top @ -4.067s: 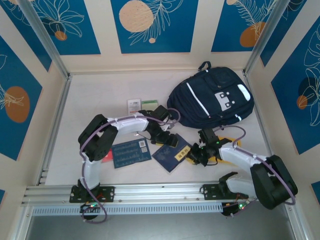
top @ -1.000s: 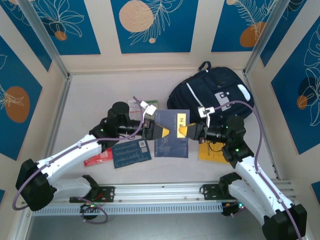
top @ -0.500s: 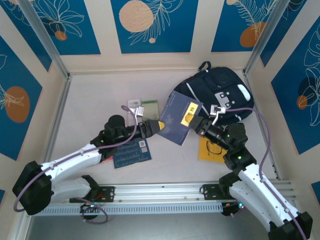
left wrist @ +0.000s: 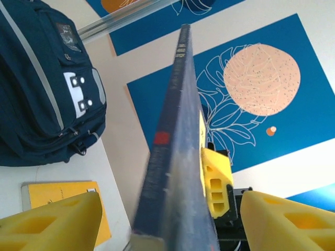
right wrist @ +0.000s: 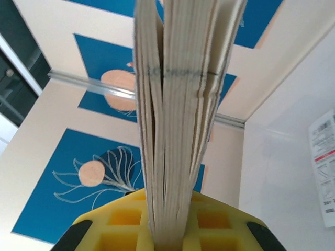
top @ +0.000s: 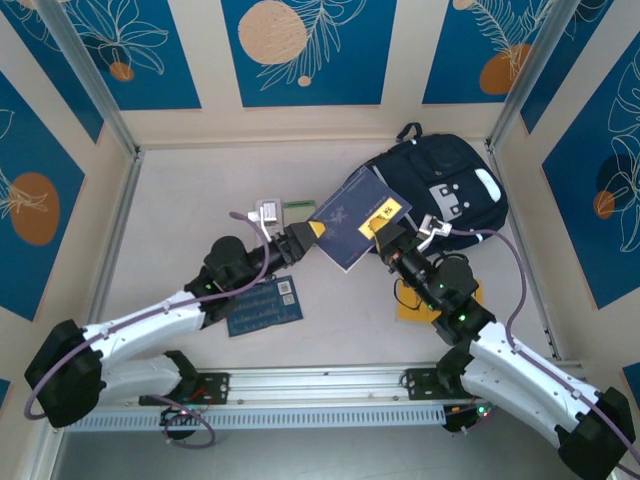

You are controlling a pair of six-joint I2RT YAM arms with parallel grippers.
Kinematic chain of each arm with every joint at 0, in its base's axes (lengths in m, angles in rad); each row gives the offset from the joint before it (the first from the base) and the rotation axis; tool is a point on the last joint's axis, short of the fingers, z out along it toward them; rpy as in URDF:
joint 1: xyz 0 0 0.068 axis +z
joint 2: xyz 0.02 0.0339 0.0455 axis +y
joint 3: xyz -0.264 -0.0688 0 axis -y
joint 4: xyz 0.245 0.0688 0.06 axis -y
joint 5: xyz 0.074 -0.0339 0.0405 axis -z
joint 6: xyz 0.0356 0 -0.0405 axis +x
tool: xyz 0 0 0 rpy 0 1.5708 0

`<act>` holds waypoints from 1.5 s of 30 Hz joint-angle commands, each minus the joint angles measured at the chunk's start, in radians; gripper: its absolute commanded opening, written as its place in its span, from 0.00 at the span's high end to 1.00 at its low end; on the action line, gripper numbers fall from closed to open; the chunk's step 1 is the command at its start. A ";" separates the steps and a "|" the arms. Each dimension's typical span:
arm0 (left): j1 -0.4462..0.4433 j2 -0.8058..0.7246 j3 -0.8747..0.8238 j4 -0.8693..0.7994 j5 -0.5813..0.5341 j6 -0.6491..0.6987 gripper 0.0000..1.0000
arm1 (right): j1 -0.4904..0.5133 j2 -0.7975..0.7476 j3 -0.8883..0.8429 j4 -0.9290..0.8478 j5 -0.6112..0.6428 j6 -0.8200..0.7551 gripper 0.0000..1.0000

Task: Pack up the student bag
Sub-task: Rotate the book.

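Both arms reach in from the near edge toward the middle of the table, their wrists almost facing each other. The left arm stretches low and long to the right. Its left gripper is spread wide, with the yellow fingers standing clear on either side of the navy book. The right arm bends at the elbow and leans left, its right gripper clamped on the book's page edge.

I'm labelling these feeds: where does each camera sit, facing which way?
Top external: above, behind the robot, looking down at the table; left claw and right claw show.
Left wrist: on that wrist, facing the navy book's spine; its open claw shows.
Right wrist: on that wrist, facing the book's page edges; its claw clamps them.
Shared: top and left wrist both catch the student bag.
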 commanded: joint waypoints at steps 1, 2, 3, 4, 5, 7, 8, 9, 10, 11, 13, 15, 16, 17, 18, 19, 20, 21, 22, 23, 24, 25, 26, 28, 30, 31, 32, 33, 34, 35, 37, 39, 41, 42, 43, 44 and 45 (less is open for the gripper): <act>-0.031 0.037 0.032 0.099 -0.034 -0.020 0.34 | 0.015 -0.002 0.002 0.122 0.103 0.033 1.00; -0.038 0.050 0.042 0.107 -0.034 -0.019 0.36 | 0.017 -0.003 0.003 0.123 0.105 0.030 1.00; -0.047 0.062 0.048 0.119 -0.038 -0.018 0.39 | 0.021 -0.004 0.002 0.123 0.110 0.026 1.00; -0.056 0.074 0.053 0.130 -0.039 -0.020 0.41 | 0.021 -0.006 0.001 0.124 0.117 0.022 1.00; -0.064 0.087 0.058 0.147 -0.041 -0.022 0.44 | 0.023 -0.008 -0.004 0.126 0.128 0.020 1.00; -0.080 0.111 0.065 0.174 -0.045 -0.025 0.47 | 0.024 -0.014 -0.014 0.134 0.147 0.018 1.00; -0.087 0.120 0.066 0.189 -0.048 -0.024 0.49 | 0.027 -0.014 -0.019 0.143 0.153 0.017 1.00; -0.095 0.128 0.067 0.199 -0.054 -0.024 0.51 | 0.027 -0.013 -0.024 0.154 0.156 0.017 1.00; -0.103 0.136 0.067 0.208 -0.063 -0.025 0.53 | 0.029 -0.010 -0.029 0.163 0.160 0.021 1.00; -0.109 0.141 0.069 0.216 -0.069 -0.024 0.55 | 0.032 -0.007 -0.033 0.167 0.162 0.024 1.00; -0.116 0.153 0.074 0.230 -0.079 -0.022 0.59 | 0.037 -0.005 -0.037 0.170 0.168 0.024 1.00; -0.121 0.160 0.082 0.239 -0.087 -0.017 0.62 | 0.046 -0.004 -0.043 0.176 0.180 0.018 1.00; -0.121 0.162 0.085 0.239 -0.092 -0.014 0.63 | 0.048 -0.004 -0.045 0.177 0.187 0.015 1.00; -0.121 0.161 0.087 0.237 -0.099 -0.010 0.64 | 0.051 -0.004 -0.048 0.178 0.191 0.015 1.00; -0.124 0.162 0.091 0.234 -0.106 -0.007 0.65 | 0.053 -0.004 -0.051 0.180 0.198 0.013 1.00; -0.126 0.165 0.096 0.233 -0.108 -0.004 0.67 | 0.056 -0.004 -0.054 0.178 0.206 0.014 1.00; -0.129 0.170 0.101 0.234 -0.109 -0.001 0.68 | 0.058 -0.005 -0.058 0.180 0.212 0.013 1.00; -0.133 0.178 0.111 0.236 -0.106 0.001 0.71 | 0.061 -0.005 -0.061 0.180 0.218 0.012 1.00; -0.138 0.188 0.119 0.239 -0.100 0.001 0.74 | 0.064 -0.005 -0.063 0.177 0.227 0.012 1.00; -0.142 0.197 0.124 0.246 -0.096 -0.002 0.76 | 0.065 -0.007 -0.067 0.177 0.238 0.012 1.00; -0.145 0.205 0.126 0.256 -0.096 -0.004 0.78 | 0.066 -0.007 -0.069 0.177 0.246 0.012 1.00; -0.150 0.214 0.126 0.267 -0.098 -0.009 0.80 | 0.067 -0.008 -0.073 0.174 0.254 0.011 1.00; -0.153 0.220 0.126 0.274 -0.097 -0.010 0.82 | 0.067 -0.011 -0.074 0.169 0.262 0.012 1.00; -0.156 0.224 0.122 0.280 -0.100 -0.012 0.89 | 0.067 -0.020 -0.076 0.149 0.271 0.013 1.00; -0.154 0.217 0.113 0.280 -0.109 -0.007 0.99 | 0.067 -0.029 -0.077 0.131 0.279 0.002 1.00; -0.153 0.207 0.105 0.271 -0.123 0.003 1.00 | 0.067 -0.036 -0.079 0.114 0.285 0.000 1.00; -0.154 0.191 0.099 0.253 -0.137 0.012 1.00 | 0.067 -0.042 -0.080 0.102 0.289 -0.003 1.00; -0.154 0.168 0.092 0.223 -0.153 0.025 1.00 | 0.066 -0.049 -0.081 0.087 0.294 -0.011 0.99; -0.154 0.142 0.087 0.177 -0.173 0.042 1.00 | 0.066 -0.056 -0.081 0.073 0.297 -0.015 0.97; -0.153 0.118 0.084 0.133 -0.188 0.061 1.00 | 0.066 -0.063 -0.082 0.057 0.299 -0.020 0.93; -0.153 0.074 0.085 0.053 -0.207 0.097 1.00 | 0.062 -0.074 -0.081 0.026 0.293 -0.035 0.71; -0.149 0.040 0.117 -0.071 -0.204 0.132 1.00 | 0.046 -0.097 -0.082 -0.032 0.262 -0.064 0.45; -0.141 0.006 0.177 -0.251 -0.187 0.201 1.00 | 0.029 -0.138 -0.076 -0.135 0.237 -0.118 0.36; -0.138 -0.012 0.201 -0.318 -0.187 0.231 1.00 | 0.023 -0.164 -0.066 -0.216 0.235 -0.135 0.35; -0.129 -0.031 0.228 -0.409 -0.189 0.259 1.00 | 0.014 -0.195 -0.046 -0.325 0.238 -0.174 0.35; -0.115 -0.050 0.254 -0.503 -0.194 0.281 1.00 | 0.006 -0.211 -0.032 -0.397 0.238 -0.217 0.35; -0.098 -0.063 0.276 -0.575 -0.189 0.301 1.00 | -0.005 -0.225 -0.017 -0.468 0.241 -0.240 0.35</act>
